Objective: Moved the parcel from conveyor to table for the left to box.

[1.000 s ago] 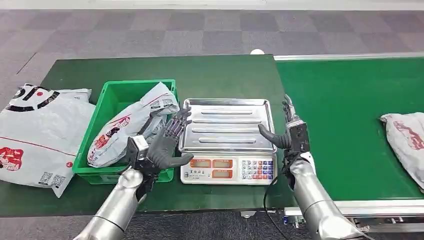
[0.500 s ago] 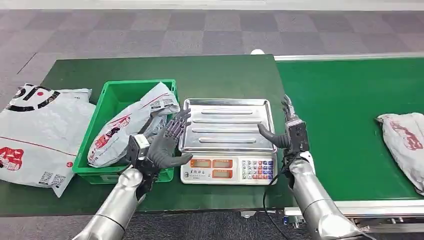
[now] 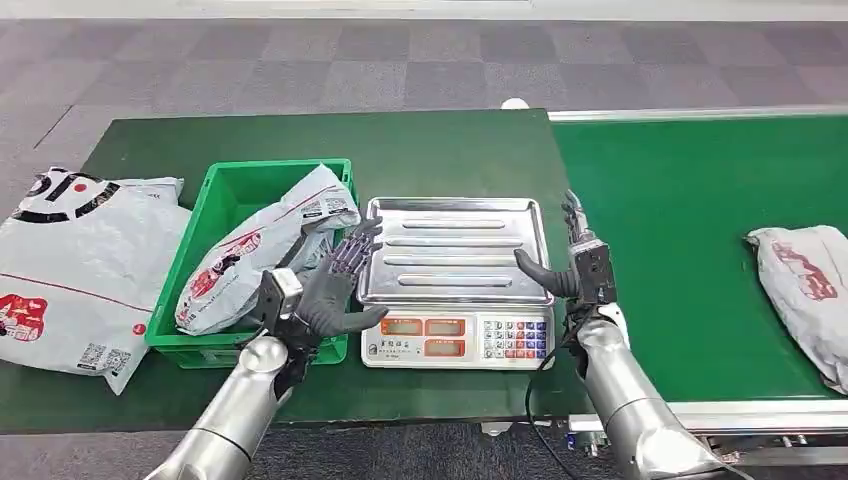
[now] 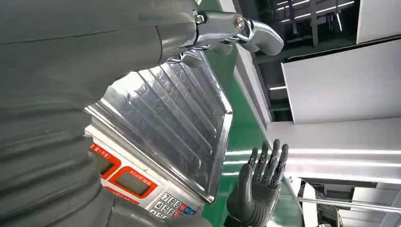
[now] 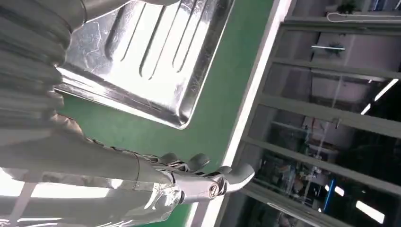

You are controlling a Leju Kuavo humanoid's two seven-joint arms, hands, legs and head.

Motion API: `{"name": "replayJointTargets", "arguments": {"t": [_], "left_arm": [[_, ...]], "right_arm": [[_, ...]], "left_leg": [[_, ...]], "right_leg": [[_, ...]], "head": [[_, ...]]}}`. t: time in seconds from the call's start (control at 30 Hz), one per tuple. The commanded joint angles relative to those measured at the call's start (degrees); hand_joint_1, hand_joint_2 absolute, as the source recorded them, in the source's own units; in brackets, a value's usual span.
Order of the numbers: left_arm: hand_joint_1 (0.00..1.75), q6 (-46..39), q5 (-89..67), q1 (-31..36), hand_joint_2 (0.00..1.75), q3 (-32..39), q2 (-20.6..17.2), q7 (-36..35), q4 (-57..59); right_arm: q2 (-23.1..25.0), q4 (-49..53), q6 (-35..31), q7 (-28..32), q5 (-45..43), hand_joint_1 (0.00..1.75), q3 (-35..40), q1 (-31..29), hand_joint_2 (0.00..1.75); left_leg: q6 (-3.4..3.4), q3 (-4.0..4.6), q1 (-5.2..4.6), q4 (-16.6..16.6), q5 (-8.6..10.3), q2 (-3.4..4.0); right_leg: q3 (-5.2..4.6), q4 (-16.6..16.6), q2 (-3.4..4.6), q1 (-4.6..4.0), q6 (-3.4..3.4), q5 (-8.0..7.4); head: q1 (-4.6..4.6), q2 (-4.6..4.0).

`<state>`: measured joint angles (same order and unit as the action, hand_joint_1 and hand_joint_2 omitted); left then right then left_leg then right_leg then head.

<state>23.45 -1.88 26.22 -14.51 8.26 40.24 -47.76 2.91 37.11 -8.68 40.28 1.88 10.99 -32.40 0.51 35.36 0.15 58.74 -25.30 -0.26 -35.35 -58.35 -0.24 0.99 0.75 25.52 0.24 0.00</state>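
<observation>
Both robot hands (image 3: 335,285) (image 3: 575,260) upright, seemingly empty

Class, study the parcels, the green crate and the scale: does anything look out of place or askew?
Yes. The grey parcel in the green crate lies tilted, one end propped over the rim nearest the scale rather than flat inside. Another large parcel lies on the table outside the crate, overhanging the table's edge.
</observation>
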Motion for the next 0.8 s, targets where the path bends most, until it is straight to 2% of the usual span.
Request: {"name": "replayJointTargets", "arguments": {"t": [0.03, 0.8], "left_arm": [[0.0, -0.72, -0.28, 2.94, 1.75, 0.89, 0.02, -0.24, 3.67], [0.0, -0.85, -0.27, 3.3, 1.75, 0.34, 0.08, -0.24, 3.75]], "right_arm": [[-0.04, -4.63, -0.46, -0.28, -0.1, 0.0, 2.08, -3.1, 1.75], [-0.42, -4.72, -0.53, -0.28, -0.1, 0.0, 1.97, -2.96, 1.75]], "left_leg": [[0.01, -0.13, 0.03, -0.06, -0.02, 0.08], [0.01, -0.12, 0.04, -0.06, -0.02, 0.05]], "right_leg": [[0.12, 0.09, 0.07, -0.04, -0.06, -0.01], [0.12, 0.1, 0.04, -0.05, -0.05, -0.01]], "head": [[0.0, 0.0], [0.0, 0.0]]}}
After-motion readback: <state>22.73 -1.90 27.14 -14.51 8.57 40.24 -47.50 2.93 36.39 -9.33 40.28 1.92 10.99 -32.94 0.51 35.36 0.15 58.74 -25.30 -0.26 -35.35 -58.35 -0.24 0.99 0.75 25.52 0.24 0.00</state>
